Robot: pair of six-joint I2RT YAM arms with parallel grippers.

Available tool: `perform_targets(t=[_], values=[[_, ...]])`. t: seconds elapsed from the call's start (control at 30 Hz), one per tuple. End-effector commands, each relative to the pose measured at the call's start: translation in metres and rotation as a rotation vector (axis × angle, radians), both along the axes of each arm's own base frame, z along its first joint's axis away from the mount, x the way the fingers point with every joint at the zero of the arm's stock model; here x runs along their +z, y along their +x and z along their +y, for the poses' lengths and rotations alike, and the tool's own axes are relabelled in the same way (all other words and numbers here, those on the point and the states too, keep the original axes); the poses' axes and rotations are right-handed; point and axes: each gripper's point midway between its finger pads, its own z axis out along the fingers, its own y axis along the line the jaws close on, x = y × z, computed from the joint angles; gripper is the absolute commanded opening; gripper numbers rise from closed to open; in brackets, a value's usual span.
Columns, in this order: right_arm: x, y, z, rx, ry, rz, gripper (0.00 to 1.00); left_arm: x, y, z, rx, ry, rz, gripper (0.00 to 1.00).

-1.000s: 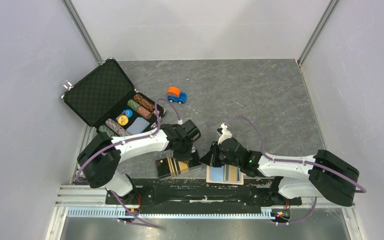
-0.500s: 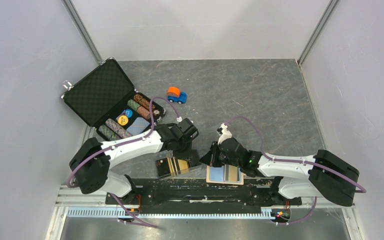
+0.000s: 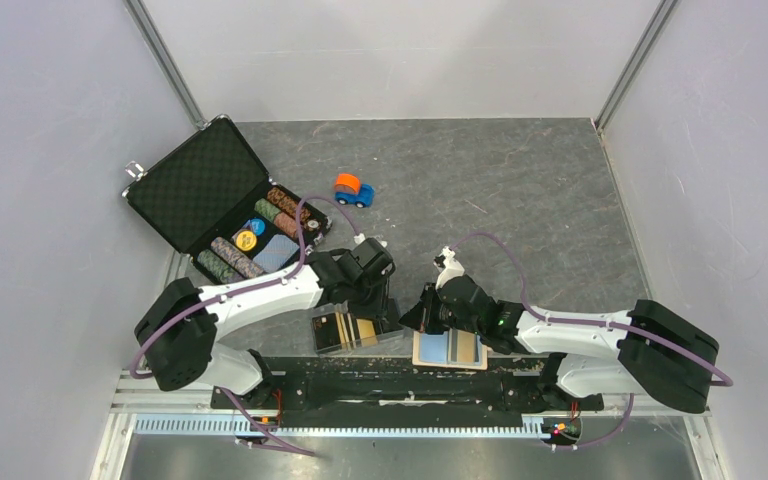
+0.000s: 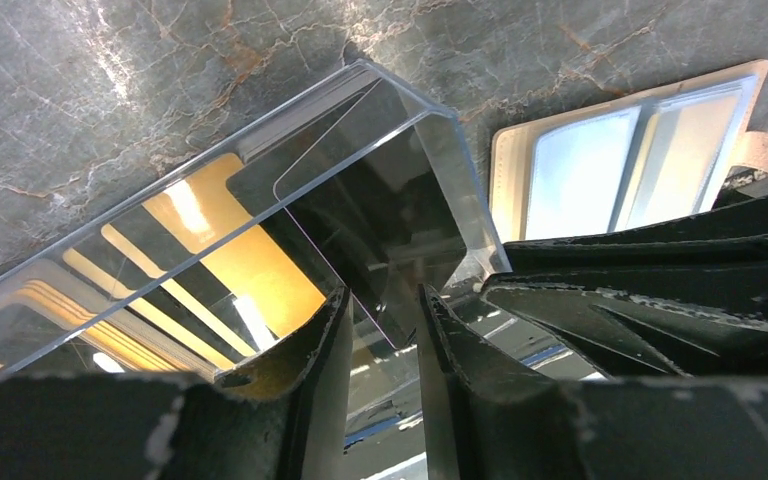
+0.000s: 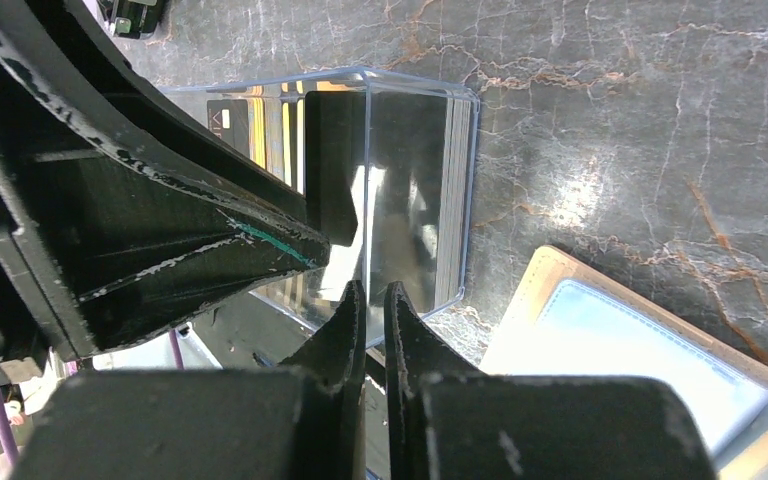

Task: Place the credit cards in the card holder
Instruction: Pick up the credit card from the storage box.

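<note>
Left pincer (image 4: 385,300) newly apart at clear box (image 4: 260,200), right pincer (image 5: 372,292) together beside card holder (image 5: 650,350)

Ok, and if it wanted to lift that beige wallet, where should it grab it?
Probably the beige border of the card holder or its snap tab, coming in low from the tab's side. It lies open and flat on the table, so nothing stands up to pinch from above.

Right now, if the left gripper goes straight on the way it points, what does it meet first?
Most likely the clear box: the left gripper points down at its end, fingertips close above the clear plastic. The wallet lies beside it, off that line.
</note>
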Motion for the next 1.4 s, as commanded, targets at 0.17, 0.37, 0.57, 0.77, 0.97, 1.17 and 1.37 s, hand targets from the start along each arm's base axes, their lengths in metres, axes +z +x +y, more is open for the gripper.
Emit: perform_targets(t=[0.17, 0.37, 0.57, 0.77, 0.97, 1.17, 1.37], values=[[0.043, 0.003, 0.023, 0.031, 0.127, -0.046, 0.00, 0.032, 0.021, -0.046, 0.011, -0.238, -0.094, 0.33], [0.044, 0.003, 0.023, 0.028, 0.130, -0.046, 0.00, 0.045, 0.023, -0.049, 0.008, -0.270, -0.122, 0.32], [0.045, 0.003, 0.023, 0.030, 0.131, -0.048, 0.00, 0.051, 0.023, -0.050, 0.003, -0.285, -0.131, 0.32], [0.044, 0.003, 0.022, 0.031, 0.127, -0.046, 0.00, 0.030, 0.022, -0.044, 0.012, -0.221, -0.096, 0.31], [0.043, 0.003, 0.021, 0.027, 0.124, -0.048, 0.00, 0.008, 0.018, -0.024, 0.050, -0.101, -0.066, 0.31], [0.043, 0.004, 0.022, 0.029, 0.123, -0.049, 0.00, 0.016, 0.021, -0.021, 0.048, -0.108, -0.098, 0.50], [0.045, 0.005, 0.023, 0.039, 0.112, -0.061, 0.05, 0.036, 0.024, -0.024, 0.056, -0.177, -0.152, 0.65]])
